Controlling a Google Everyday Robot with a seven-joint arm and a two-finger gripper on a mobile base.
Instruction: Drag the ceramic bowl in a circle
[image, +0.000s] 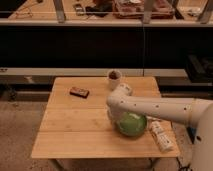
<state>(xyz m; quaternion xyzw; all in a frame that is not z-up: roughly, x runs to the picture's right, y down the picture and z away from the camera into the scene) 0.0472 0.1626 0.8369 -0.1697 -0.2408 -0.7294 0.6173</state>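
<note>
Bench (75, 130): one, wooden, carrying four items.
Bowl (132, 124): one, green, sitting right of centre about mid-table.
Gripper (116, 114): one, reaching down at the bowl's left rim; fingers' state cannot be told.
Cup (114, 79): one, white, standing at the back edge.
Dark flat packet (79, 92): one, lying back left.
Pale wrapped packet (161, 136): one, lying right of the bowl.

One raised camera looks down on the table (75, 125) from the front, gripper (116, 116) mid-frame.

You see a glossy green ceramic bowl (132, 124) under the white pincer (116, 111), on a pale wood counter (75, 125).
</note>
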